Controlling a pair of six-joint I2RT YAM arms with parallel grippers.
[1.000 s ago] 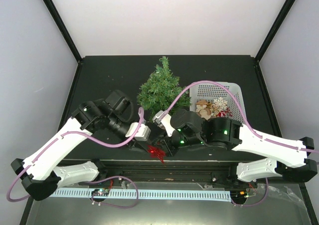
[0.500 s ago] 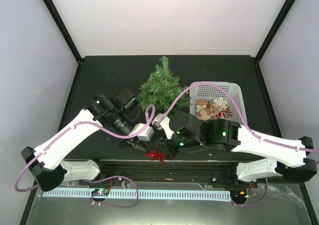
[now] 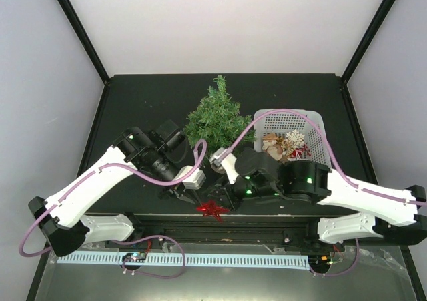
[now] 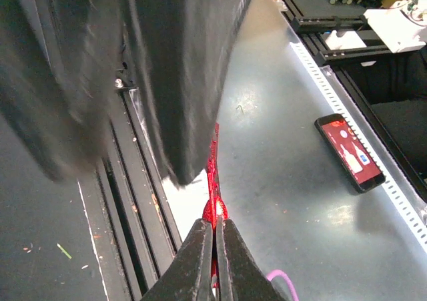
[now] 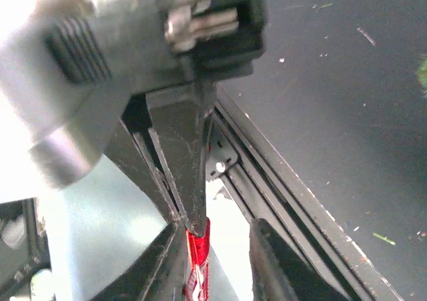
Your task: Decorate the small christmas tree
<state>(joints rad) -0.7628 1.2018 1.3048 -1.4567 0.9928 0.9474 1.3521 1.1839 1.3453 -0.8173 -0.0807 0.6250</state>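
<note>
The small christmas tree (image 3: 215, 117) stands upright at the middle back of the dark table. A red glittery star ornament (image 3: 213, 209) hangs over the table's near edge. My left gripper (image 3: 199, 199) is shut on it; in the left wrist view the closed fingertips (image 4: 215, 224) pinch the thin red star (image 4: 213, 174) edge-on. My right gripper (image 3: 225, 195) is just right of the star with its jaws apart. In the right wrist view (image 5: 217, 231) the star (image 5: 198, 247) lies against one finger, with a gap to the other. The left gripper's finger (image 5: 190, 167) crosses in front.
A white basket (image 3: 313, 124) at the right back holds several wooden and white ornaments (image 3: 283, 144). Black rails run along the table's near edge (image 4: 127, 201). A phone (image 4: 350, 152) lies on the grey surface below. Purple cables loop over both arms.
My left gripper swung in and shut on the red star. My right gripper, shut on the star before, has parted its jaws and shifted slightly right.
</note>
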